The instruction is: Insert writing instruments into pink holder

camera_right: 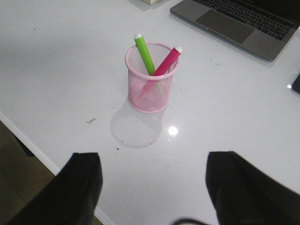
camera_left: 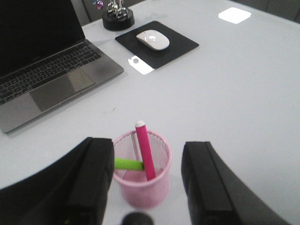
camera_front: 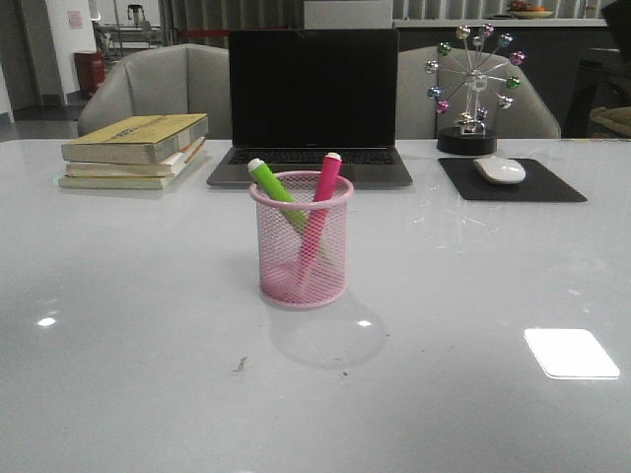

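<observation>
- Left claw (camera_left: 147, 187): fingers part open, nothing between the pads. The cup (camera_left: 141, 173) stands in the gap between the two fingers in the left wrist view; contact with either finger cannot be confirmed.
- Right claw (camera_right: 154, 192): fingers spread wide, holding nothing. It hangs over the near bench edge, well apart from the cup, which shows beyond the fingertips in the right wrist view.
- Neither claw appears in the front view.
- Cup (camera_front: 301, 239): pink wire mesh, upright on the white bench (camera_front: 118, 345), in front of the laptop and near the bench's middle.
- Green pen (camera_front: 273, 184): inside the cup, leaning toward the robot's left, pale tip above the rim.
- Pink pen (camera_front: 320, 202): inside the cup, leaning toward the robot's right, pale tip above the rim. The two pens cross low in the cup.
- Laptop (camera_front: 313, 108): open, screen dark, behind the cup.
- Books (camera_front: 136, 150): a stack of three, left of the laptop.
- Mouse (camera_front: 500, 169): white, resting on a black pad (camera_front: 513, 180), right of the laptop.
- Ferris-wheel ornament (camera_front: 473, 89): metal, with coloured balls, on a black base behind the pad.
- Small dark specks lie on the bench in front of the cup.
- Two grey chairs (camera_front: 158, 84) stand behind the bench.
</observation>
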Controlling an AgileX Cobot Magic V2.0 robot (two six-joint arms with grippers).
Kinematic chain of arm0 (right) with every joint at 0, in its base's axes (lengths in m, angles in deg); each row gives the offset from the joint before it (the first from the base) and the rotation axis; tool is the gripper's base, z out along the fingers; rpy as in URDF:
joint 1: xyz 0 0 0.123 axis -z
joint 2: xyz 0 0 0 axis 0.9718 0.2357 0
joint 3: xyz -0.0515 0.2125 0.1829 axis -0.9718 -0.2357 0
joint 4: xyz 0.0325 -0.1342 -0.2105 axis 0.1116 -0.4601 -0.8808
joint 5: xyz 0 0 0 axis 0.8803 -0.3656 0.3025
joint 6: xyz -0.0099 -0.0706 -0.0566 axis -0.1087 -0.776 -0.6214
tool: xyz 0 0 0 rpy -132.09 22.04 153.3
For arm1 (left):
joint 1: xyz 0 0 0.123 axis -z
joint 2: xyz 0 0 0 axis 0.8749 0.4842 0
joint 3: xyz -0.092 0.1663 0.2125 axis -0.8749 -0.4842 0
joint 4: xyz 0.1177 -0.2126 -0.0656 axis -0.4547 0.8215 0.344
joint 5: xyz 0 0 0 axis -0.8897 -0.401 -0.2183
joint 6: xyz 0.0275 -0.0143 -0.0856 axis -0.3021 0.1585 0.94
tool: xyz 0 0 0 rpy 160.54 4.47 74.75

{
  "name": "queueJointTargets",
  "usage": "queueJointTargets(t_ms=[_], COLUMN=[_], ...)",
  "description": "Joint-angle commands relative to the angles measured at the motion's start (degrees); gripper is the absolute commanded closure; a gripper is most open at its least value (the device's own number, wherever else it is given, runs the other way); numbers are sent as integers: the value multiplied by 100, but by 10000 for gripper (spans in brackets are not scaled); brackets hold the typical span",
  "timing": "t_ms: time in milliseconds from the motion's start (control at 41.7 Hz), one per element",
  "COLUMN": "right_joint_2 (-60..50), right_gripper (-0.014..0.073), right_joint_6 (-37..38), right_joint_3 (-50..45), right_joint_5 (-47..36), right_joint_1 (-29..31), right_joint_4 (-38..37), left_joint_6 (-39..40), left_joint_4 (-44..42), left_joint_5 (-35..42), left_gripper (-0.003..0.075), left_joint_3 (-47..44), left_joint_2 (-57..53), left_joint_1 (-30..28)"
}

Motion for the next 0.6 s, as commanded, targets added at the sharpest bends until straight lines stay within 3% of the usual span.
queueJointTargets(t_ms=[0,312,575], right_joint_2=[-308,-925,-1126], right_gripper=[23,23,23], right_joint_6=[-4,-4,241], right_joint_3=[155,155,155], right_joint_5=[-273,852,1281], right_joint_1=[-14,4,4], right_joint_4=[-118,-137,-358], left_joint_6=[-16,-5,-5], left_joint_4=[-31,-31,-20], left_joint_5=[-598,-1412,-1458], left_gripper=[316,316,316], left_joint_3=[169,-747,-1570], left_joint_2=[-678,-2374,-3417], left_joint_1=[9,9,9])
